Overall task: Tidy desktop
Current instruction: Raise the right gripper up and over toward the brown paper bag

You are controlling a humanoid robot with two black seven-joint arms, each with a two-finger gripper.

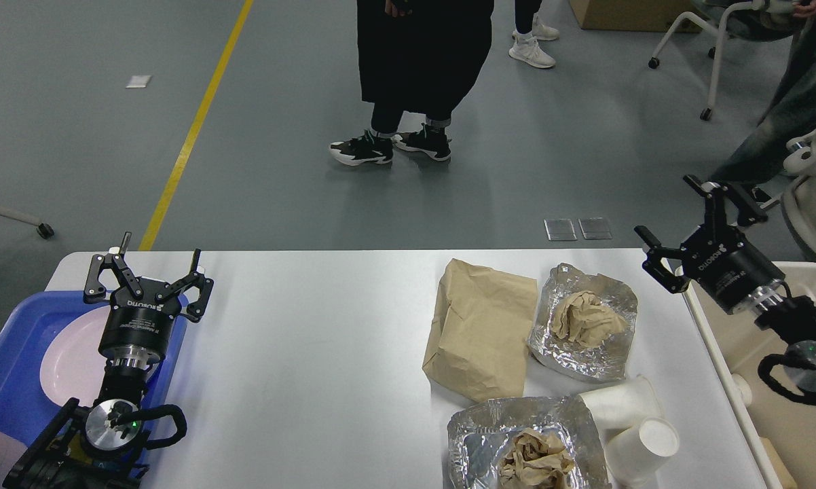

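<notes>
The white desktop (313,353) holds a brown paper bag (479,326), a foil wrapper with crumpled brown paper (584,322), a second foil wrapper with crumpled paper (527,448) at the front edge, and two white paper cups (628,421) lying beside it. My left gripper (158,261) is open and empty over the far left of the desktop, above the blue tray. My right gripper (694,209) is open and empty, raised past the desktop's far right corner, above the beige bin's far left corner.
A blue tray (14,367) with a pink plate (72,356) sits at the left edge. A beige bin (795,407) stands to the right of the desktop. A person in black (415,61) stands on the floor beyond the table. Chairs stand at the far right.
</notes>
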